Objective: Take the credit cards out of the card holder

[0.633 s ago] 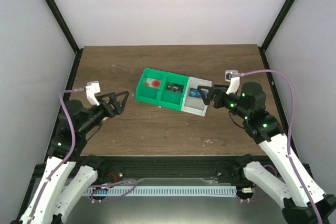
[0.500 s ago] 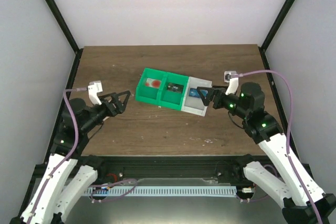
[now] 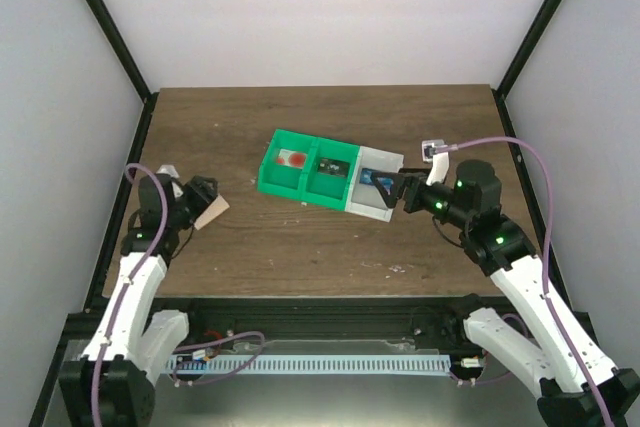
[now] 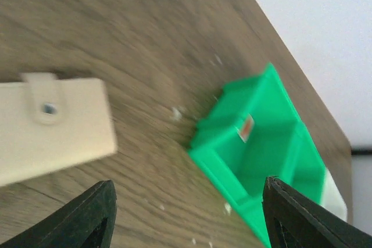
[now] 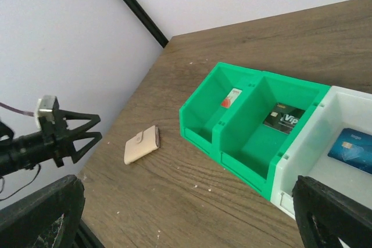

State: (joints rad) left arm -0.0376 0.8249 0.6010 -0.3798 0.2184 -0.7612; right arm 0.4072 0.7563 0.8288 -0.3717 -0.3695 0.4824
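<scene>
The card holder lies closed on the table at the left, tan side up, its snap tab showing. My left gripper hangs open just behind it, apart from it, with nothing between the fingers. Three credit cards lie in the bins: a red-and-white one in the left green bin, a black one in the middle green bin, a blue one in the white bin. My right gripper stands open and empty at the white bin's near right.
The two joined green bins and the white bin sit in a slanted row at the table's centre. Black frame posts and white walls close in the table at left and right.
My left arm has pulled back toward the left edge, and the closed card holder now shows on the table in front of it. The right gripper has shifted only slightly.
</scene>
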